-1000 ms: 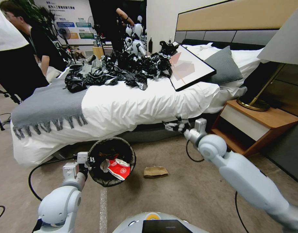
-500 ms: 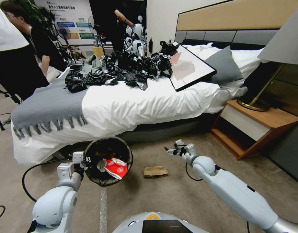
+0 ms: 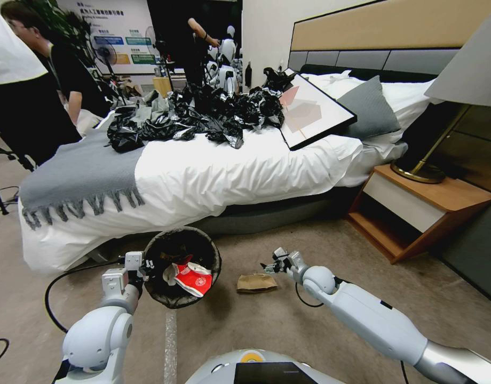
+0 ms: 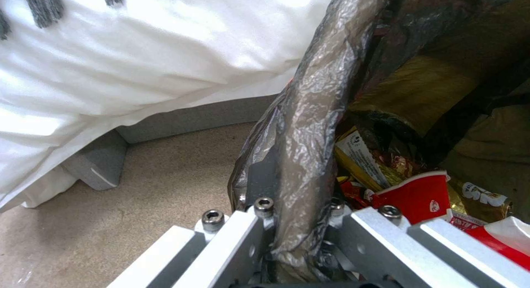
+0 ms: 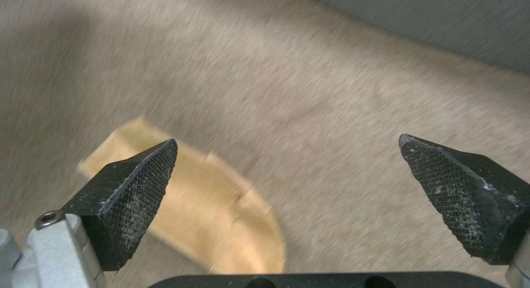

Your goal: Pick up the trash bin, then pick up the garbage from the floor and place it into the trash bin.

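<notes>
A bed (image 3: 213,165) with white sheets spans the far side of the scene, a heap of black plastic bags (image 3: 197,114) lying on top of it, and a wooden nightstand (image 3: 416,208) stands to its right. On the carpet (image 3: 288,320) near the bed's lower edge, left of centre, sits the trash bin (image 3: 182,266), its black liner (image 4: 309,114) folded over the rim. Red-and-white packets (image 3: 195,277) and yellow wrappers (image 4: 364,155) lie inside it. The left gripper (image 3: 144,265) is at the bin's left rim, its fingers pressed together on the rim and liner, as the left wrist view shows close up. To the right of the bin, apart from it, a flattened brown paper bag (image 3: 256,282) lies on the carpet. The right gripper (image 3: 271,265) hangs just beyond the bag's right end, slightly above it, not touching. In the right wrist view its fingers (image 5: 132,188) are spread wide with nothing between them, and the bag (image 5: 221,213) lies on the floor under one finger.
</notes>
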Robot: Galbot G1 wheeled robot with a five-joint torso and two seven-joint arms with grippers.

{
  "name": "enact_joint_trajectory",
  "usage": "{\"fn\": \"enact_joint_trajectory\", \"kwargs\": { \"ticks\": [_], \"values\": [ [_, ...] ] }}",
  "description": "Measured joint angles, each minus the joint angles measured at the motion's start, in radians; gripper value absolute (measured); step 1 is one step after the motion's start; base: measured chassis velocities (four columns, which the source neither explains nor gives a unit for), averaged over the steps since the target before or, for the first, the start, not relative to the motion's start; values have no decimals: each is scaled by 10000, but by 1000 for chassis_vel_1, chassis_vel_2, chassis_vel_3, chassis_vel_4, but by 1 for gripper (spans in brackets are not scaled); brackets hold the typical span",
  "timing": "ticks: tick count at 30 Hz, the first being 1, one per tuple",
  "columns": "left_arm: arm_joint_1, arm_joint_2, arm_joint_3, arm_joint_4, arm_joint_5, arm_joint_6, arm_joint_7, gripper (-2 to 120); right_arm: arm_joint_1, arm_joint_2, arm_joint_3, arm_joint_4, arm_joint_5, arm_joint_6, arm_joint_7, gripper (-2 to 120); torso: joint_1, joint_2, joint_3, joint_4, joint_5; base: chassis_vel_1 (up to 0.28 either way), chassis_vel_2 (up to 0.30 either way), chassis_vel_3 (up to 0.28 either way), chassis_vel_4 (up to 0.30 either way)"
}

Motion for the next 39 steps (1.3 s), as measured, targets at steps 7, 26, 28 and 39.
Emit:
{"fn": "enact_joint_trajectory", "kwargs": {
  "ticks": [7,26,28,39],
  "values": [
    [-18,-33,76,14,52,0,0,0,4,67,-139,-169,54,-3,-49,100,0,0,0,1,-1,0,0,0,0],
    [140,36,75,-38,111,0,15,0,854,1148,-651,-2812,-20,327,-574,100,0,0,0,2,-2,0,0,0,0],
    [151,35,126,-41,126,0,14,0,1029,1311,-724,-3108,-37,332,-633,100,0,0,0,2,-2,0,0,0,0],
    [140,31,258,-32,197,0,11,0,1539,1988,-843,-4482,-431,521,-889,100,0,0,0,1,-2,0,0,0,0]
  ]
}}
